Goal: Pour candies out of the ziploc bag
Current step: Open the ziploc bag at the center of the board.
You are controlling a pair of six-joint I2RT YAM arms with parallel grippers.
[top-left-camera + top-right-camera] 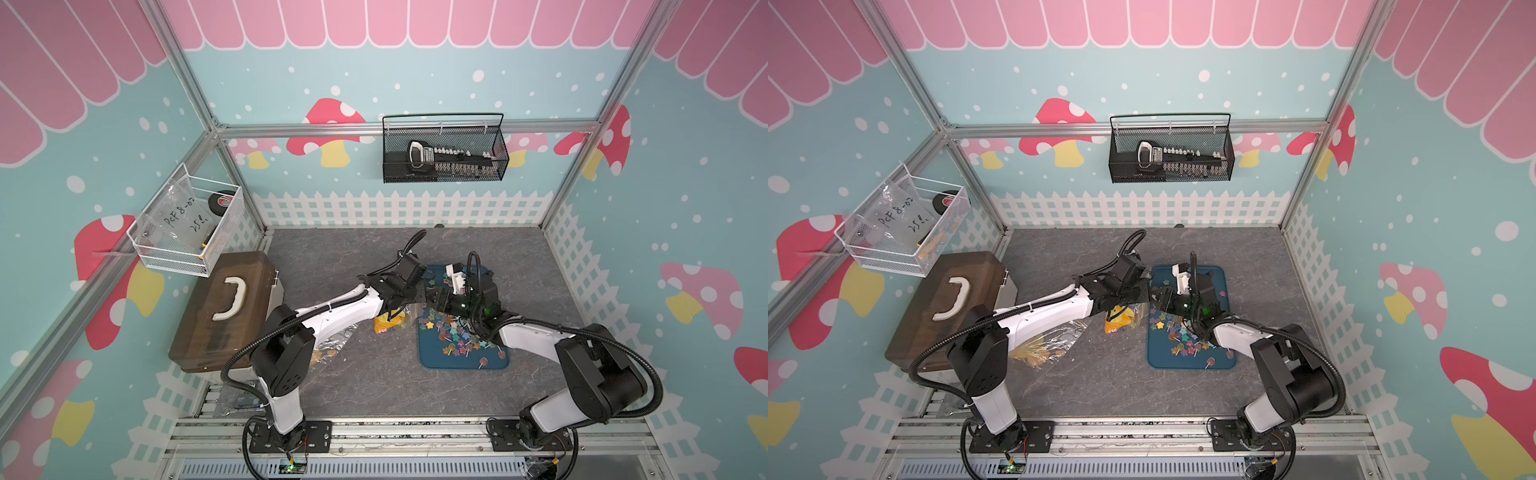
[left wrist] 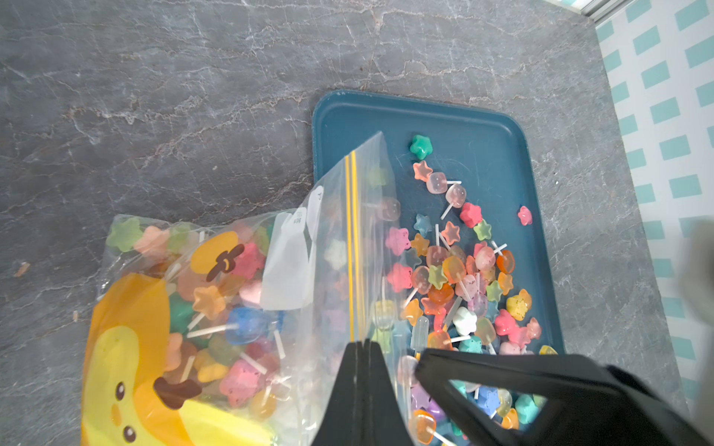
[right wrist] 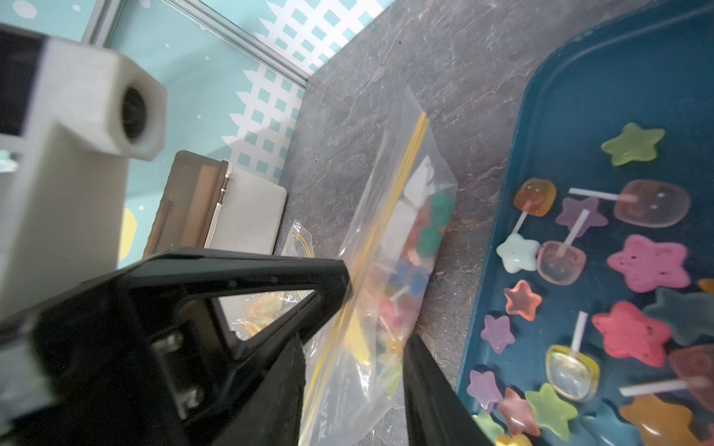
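The clear ziploc bag (image 1: 390, 322) (image 1: 1121, 320) (image 2: 232, 309) (image 3: 394, 239), with a yellow cartoon print and yellow zip lines, lies just left of the blue tray (image 1: 432, 361) (image 1: 1158, 361) (image 2: 463, 127) (image 3: 579, 96), its mouth over the tray's edge. Many candies (image 2: 216, 301) are still inside the bag. More candies (image 1: 453, 332) (image 1: 1179, 332) (image 2: 456, 278) (image 3: 649, 262) lie spread on the tray. My left gripper (image 1: 415, 297) (image 1: 1144, 297) (image 2: 361, 343) is shut on the bag's rim by the zip line. My right gripper (image 1: 432, 301) (image 1: 1156, 299) (image 3: 353, 340) is open, its jaws either side of the bag's lip.
A brown case with a white handle (image 1: 228, 307) (image 1: 951, 299) stands at the left. A second crinkled clear bag (image 1: 332, 345) (image 1: 1046, 345) lies under the left arm. A white wire basket (image 1: 187, 224) and a black mesh basket (image 1: 444, 153) hang on the walls.
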